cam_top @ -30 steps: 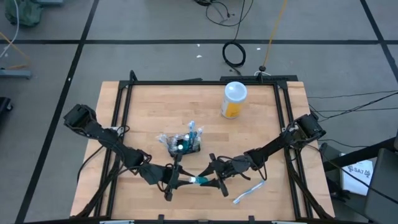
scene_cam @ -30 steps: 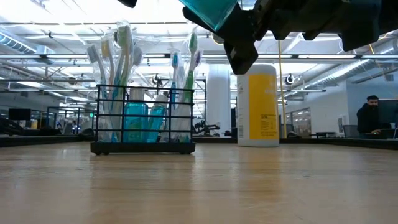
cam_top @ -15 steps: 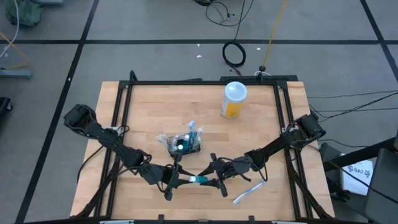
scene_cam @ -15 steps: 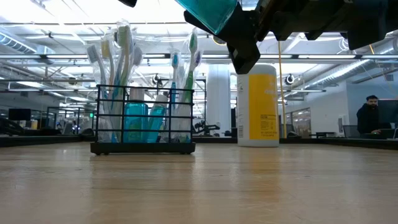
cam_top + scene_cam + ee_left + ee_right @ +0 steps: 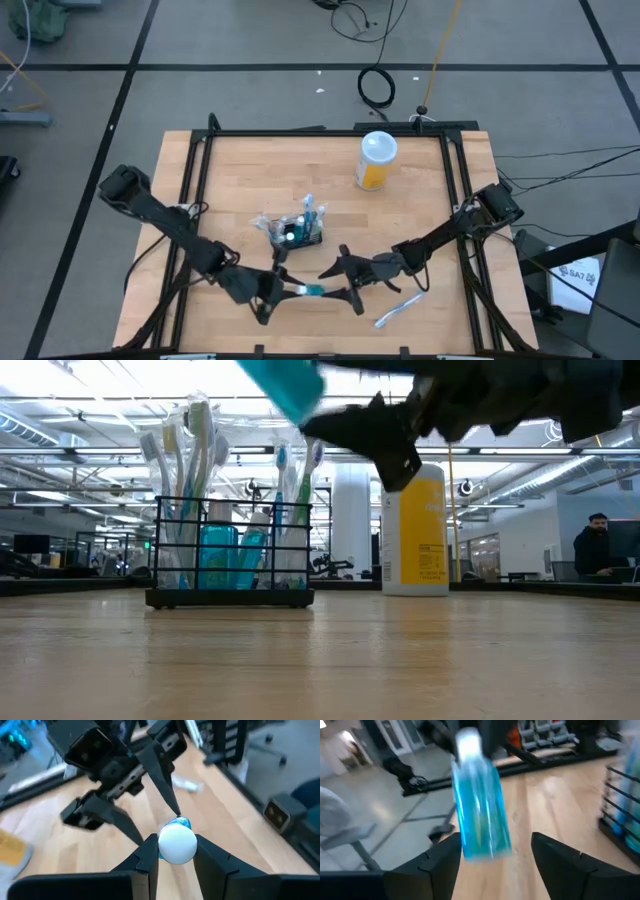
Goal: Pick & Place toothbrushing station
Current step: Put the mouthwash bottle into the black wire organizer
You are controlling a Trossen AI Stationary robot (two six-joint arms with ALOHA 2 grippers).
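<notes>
left gripper (image 5: 172, 851) pinches tube (image 5: 176, 841) by its cap; right gripper (image 5: 495, 852) gapes wide — basket (image 5: 230, 555) holds brushes (image 5: 190, 440), tubes.

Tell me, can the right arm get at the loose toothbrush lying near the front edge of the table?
Probably yes. The toothbrush lies flat on bare wood just beside the right gripper, which stands open and empty, with nothing between them. The left gripper holds the teal tube, off to the other side.

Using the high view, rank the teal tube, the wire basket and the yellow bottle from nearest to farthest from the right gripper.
From the right gripper, open near the table's front:
1. Teal tube, just to its left, held by the left gripper.
2. Wire basket, behind it, mid-table.
3. Yellow bottle, far back edge.
</notes>
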